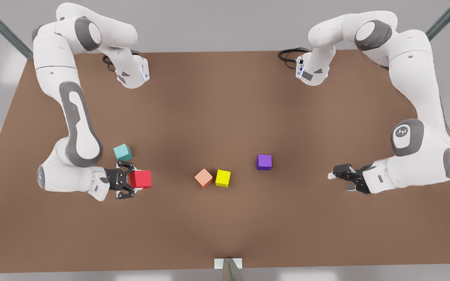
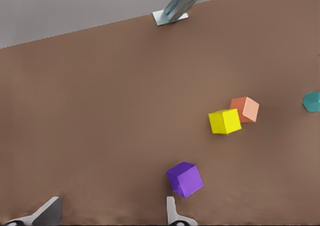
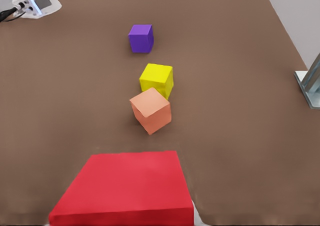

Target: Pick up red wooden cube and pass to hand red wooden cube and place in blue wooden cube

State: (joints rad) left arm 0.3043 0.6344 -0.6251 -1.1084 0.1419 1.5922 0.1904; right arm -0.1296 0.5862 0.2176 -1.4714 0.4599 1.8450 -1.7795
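**Right tool grips the red wooden cube beside the teal one**

Right tool, at the front view's left, is clamped on the red wooden cube, its dark fingers on the cube's two opposite sides. From the right wrist view the red wooden cube sits large and close under the camera; whether it rests on the brown worktop or hangs just above it is hard to tell. The blue wooden cube, teal in colour, lies just beside this tool, toward the far edge of the worktop, apart from the red one.

Left tool, at the front view's right, waits low over the worktop with its fingers spread wide and nothing between them. The purple cube lies nearest to it. Mid-worktop, the salmon-orange cube and the yellow cube sit close together, almost touching.
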